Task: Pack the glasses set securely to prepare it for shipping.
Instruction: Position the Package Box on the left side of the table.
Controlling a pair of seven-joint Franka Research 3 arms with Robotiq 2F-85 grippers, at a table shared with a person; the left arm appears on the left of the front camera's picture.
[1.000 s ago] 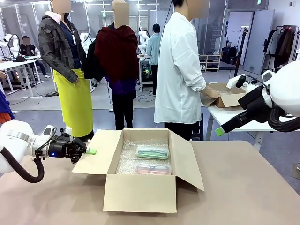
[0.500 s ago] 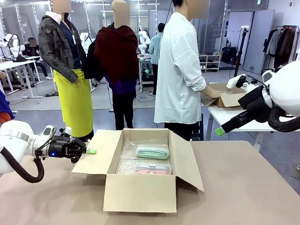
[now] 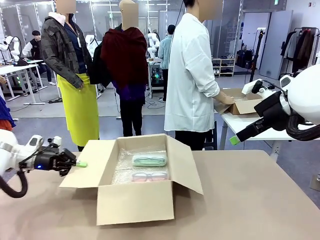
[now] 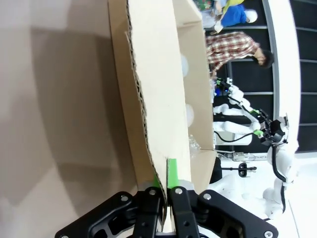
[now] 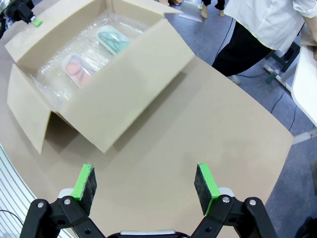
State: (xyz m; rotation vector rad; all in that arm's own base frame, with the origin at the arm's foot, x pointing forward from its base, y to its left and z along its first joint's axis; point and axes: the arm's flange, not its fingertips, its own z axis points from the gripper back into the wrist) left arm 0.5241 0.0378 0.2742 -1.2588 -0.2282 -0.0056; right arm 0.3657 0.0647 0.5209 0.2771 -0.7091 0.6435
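Two glasses cases lay inside an open cardboard box (image 3: 135, 202) at the lower centre of the front view, resting on bubble wrap (image 3: 122, 170) that lined its floor: a mint-green case (image 3: 149, 160) toward the far wall and a pink case (image 3: 149, 176) just beside it on the near side, coloured frames showing faintly through both. The box stood on a brown desk (image 3: 260, 200), all four flaps spread outward. Left claw (image 3: 80, 163), at the left edge of the front view, was clamped on the outer edge of the box's left flap (image 3: 87, 167); the left wrist view showed its green pads (image 4: 172, 171) pressed together with the corrugated edge between them. Right claw (image 5: 146, 185) hung high at the right of the front view, well clear of the box, its fingers spread wide apart and holding nothing, with the desk and box below it in the right wrist view. One person in a white shirt (image 3: 192, 80) stood beyond the far edge of the desk, a hand (image 3: 226, 98) on a second carton (image 3: 245, 104) on a white side table (image 3: 250, 131).
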